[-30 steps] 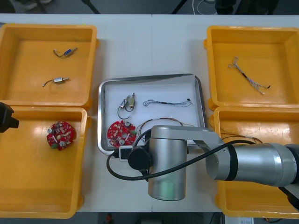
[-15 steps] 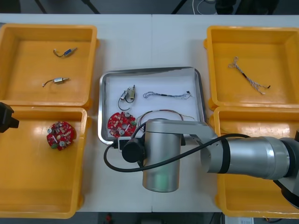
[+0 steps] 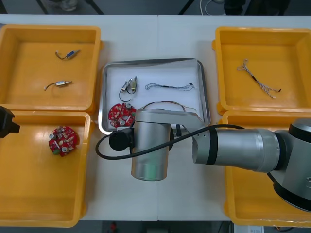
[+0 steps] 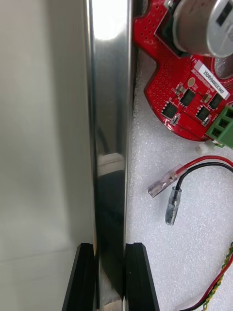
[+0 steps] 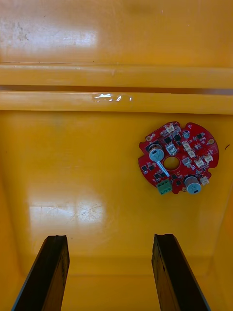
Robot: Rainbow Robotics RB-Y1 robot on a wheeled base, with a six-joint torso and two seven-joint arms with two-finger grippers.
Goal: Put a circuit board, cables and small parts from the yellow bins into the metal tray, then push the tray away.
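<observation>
The right hand pinches the tray's near rim, one finger outside and one inside, so a shove cannot slide off the metal. The tray lies mid-desk between the bins. It is loaded with a board in its near left corner, a red and yellow cable beside that, and a blue and white cable and small part farther back. I judge that only the push toward the desk's far edge is left. The left hand, fingers spread, hangs over the near left bin above a spare board, clear of the tray's path.
</observation>
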